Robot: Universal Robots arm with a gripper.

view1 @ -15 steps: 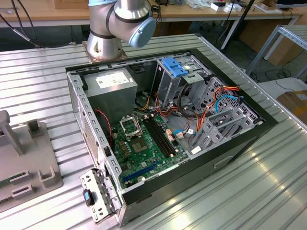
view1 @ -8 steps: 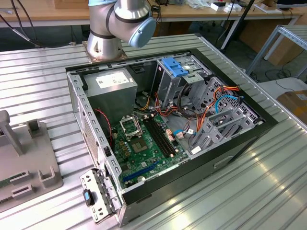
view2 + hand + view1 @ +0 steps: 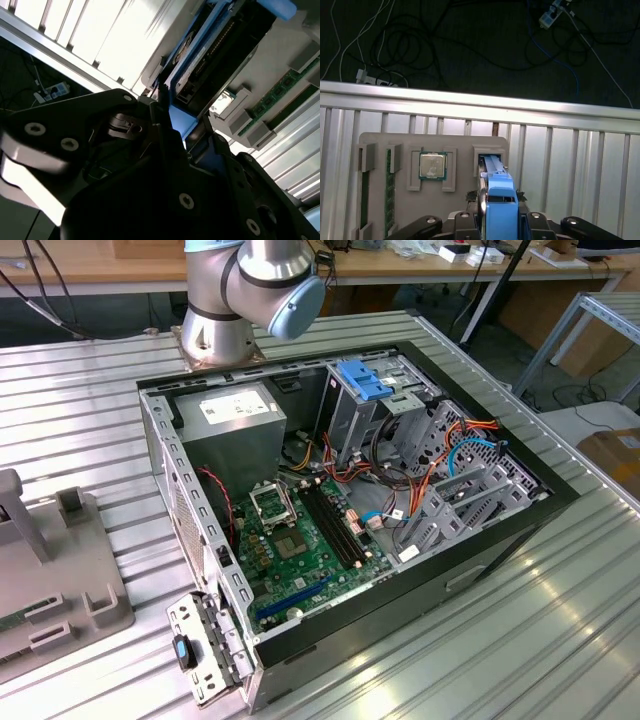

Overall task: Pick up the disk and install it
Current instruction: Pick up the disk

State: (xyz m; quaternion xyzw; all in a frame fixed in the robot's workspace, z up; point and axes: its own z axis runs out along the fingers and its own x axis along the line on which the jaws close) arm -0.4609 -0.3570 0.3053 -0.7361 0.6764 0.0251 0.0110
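Ribbed table (image 3: 570, 160), tray (image 3: 460, 144) with chip (image 3: 433, 166), disk (image 3: 500, 210) in jaws

A robotics lab: open computer case (image 3: 190, 500) on ribbed aluminium table (image 3: 80, 410), wooden benches (image 3: 100, 265) behind.
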